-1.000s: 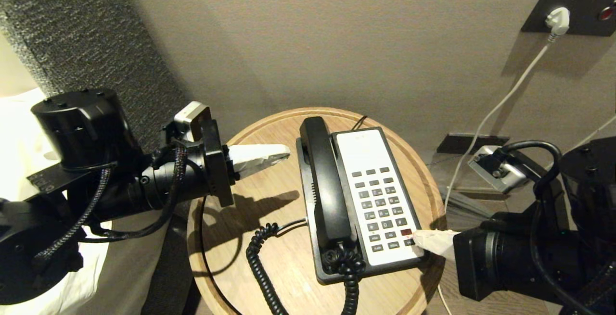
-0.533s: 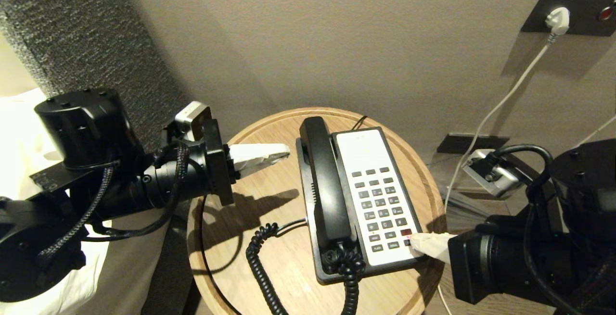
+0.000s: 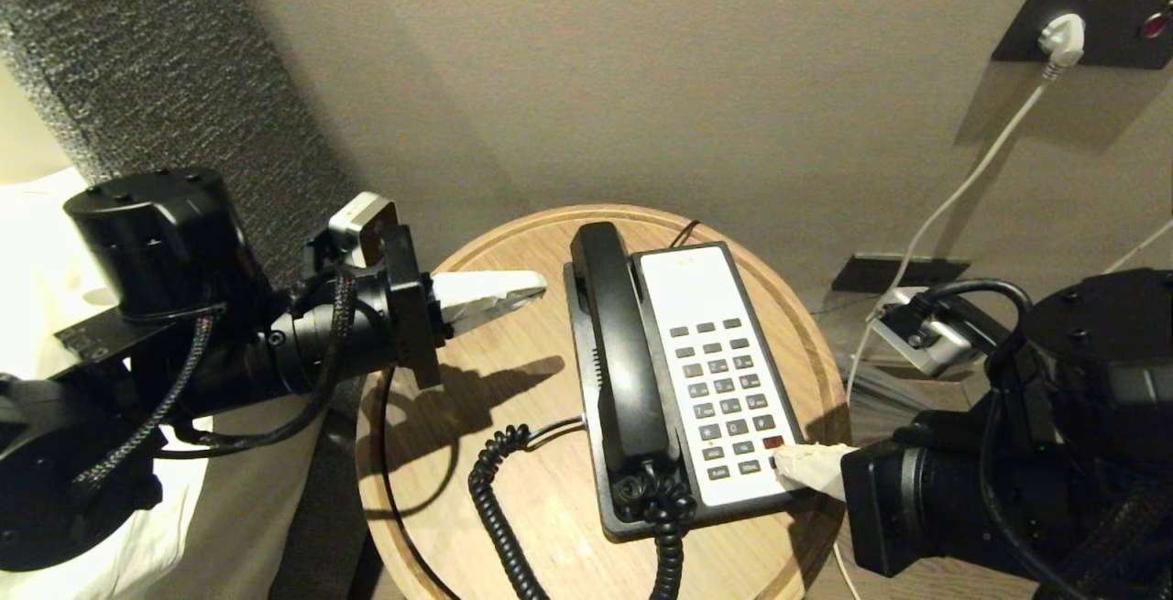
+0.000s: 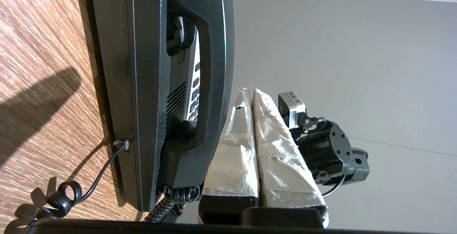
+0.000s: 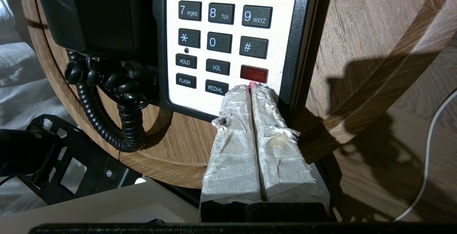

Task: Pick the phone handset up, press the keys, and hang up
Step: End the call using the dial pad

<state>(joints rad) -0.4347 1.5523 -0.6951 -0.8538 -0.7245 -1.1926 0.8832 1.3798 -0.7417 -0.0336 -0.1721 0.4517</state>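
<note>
The black phone handset (image 3: 616, 343) lies in its cradle on the phone's left side, coiled cord (image 3: 499, 499) trailing off the near end. Dark grey keys (image 3: 724, 389) and one red button (image 3: 773, 441) sit in the cream faceplate. My right gripper (image 3: 779, 463) is shut, its white-wrapped tips over the faceplate's near right corner just below the red button (image 5: 254, 73); contact cannot be told. My left gripper (image 3: 539, 286) is shut and empty, hovering left of the handset's far end. The left wrist view shows the handset (image 4: 210, 66) beside its tips (image 4: 249, 90).
The phone stands on a small round wooden table (image 3: 431, 453) with a raised rim. A wall is close behind, with a socket plate (image 3: 1081, 18) and a white cable (image 3: 962, 188) running down at the right. White bedding (image 3: 37, 234) lies at the left.
My right gripper has slid a little left along the faceplate's near right corner. The left arm has barely shifted; the handset stays in its cradle.
</note>
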